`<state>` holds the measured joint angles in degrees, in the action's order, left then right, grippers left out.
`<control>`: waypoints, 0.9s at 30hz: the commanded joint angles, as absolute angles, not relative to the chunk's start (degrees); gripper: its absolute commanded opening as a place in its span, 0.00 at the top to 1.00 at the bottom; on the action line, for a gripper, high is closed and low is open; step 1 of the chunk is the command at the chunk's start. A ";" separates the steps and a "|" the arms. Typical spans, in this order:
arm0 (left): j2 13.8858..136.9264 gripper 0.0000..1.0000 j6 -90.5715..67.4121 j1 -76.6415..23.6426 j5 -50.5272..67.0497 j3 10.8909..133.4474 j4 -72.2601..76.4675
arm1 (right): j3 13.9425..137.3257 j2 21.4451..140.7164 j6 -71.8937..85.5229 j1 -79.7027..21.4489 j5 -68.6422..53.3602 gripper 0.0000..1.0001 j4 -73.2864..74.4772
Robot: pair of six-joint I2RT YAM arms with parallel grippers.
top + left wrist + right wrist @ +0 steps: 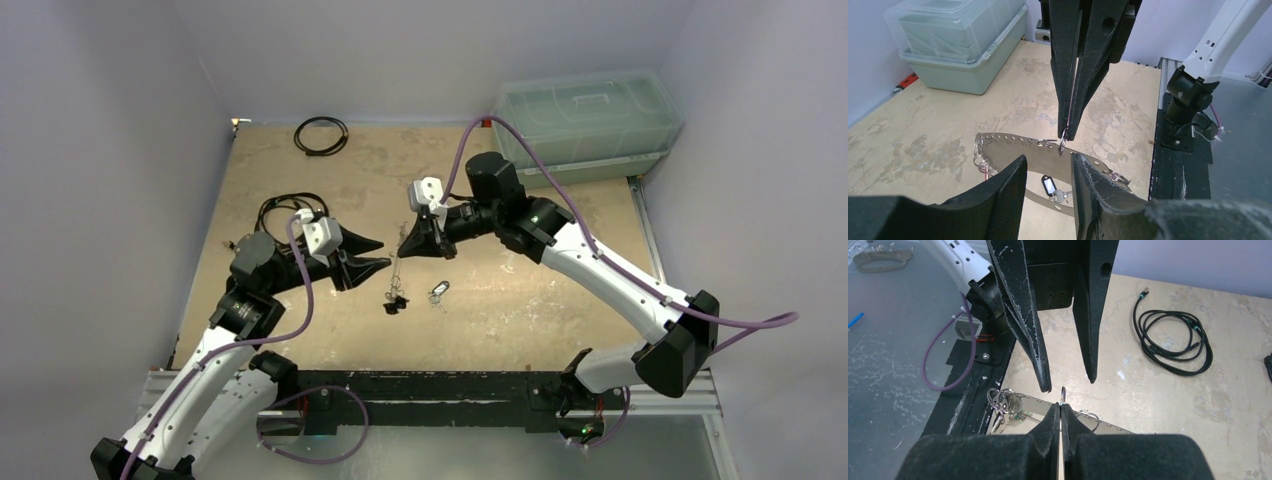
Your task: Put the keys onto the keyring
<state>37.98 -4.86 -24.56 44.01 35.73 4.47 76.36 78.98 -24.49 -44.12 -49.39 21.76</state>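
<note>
My right gripper (408, 238) is shut on a small split ring (1062, 394) threaded through the keyring (1013, 150), a flat perforated silver band that hangs on edge above the table. A bunch of rings and keys (1002, 406) dangles from the keyring's lower end (395, 302). One loose key with a black tag (1050, 186) lies on the table (438, 291), seen through the keyring's opening. My left gripper (1048, 160) is open, its fingertips (1045, 385) level with the band and just short of it, facing the right gripper's tips.
A clear lidded plastic bin (585, 115) stands at the back right. A thin black cable loop (321, 135) lies at the back, and a coiled black cord (1173, 340) lies behind my left arm. The black base rail (430, 390) runs along the near edge.
</note>
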 commanded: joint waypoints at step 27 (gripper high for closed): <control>39.50 0.70 -4.25 -25.66 48.66 34.89 9.21 | 79.01 78.88 -26.02 -44.73 -58.14 1.00 20.87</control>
<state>39.44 -4.91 -25.28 47.11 35.07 6.52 76.38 79.44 -25.21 -44.25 -54.65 22.74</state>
